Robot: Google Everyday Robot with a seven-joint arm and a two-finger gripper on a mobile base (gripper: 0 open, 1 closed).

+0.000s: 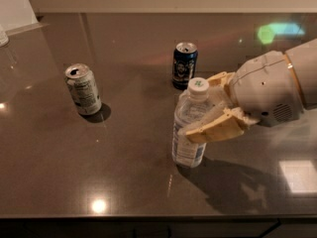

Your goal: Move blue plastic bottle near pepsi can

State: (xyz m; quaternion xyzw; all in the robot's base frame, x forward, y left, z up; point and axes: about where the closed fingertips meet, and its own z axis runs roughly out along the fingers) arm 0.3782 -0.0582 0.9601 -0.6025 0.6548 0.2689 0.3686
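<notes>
The blue plastic bottle (188, 148), clear with a white cap and a blue-and-white label, stands on the dark table right of the middle. My gripper (202, 106) comes in from the right and is shut on the bottle's upper body, with one tan finger (218, 128) across its front and the other behind its neck. The bottle's base rests on the table. The pepsi can (184, 65), dark navy with a silver top, stands upright a short way behind the bottle, apart from it.
A silver-grey can (83, 89) with greenish print stands upright at the left. The dark glossy table (124, 172) has its front edge near the bottom of the view. A pale wall runs along the back.
</notes>
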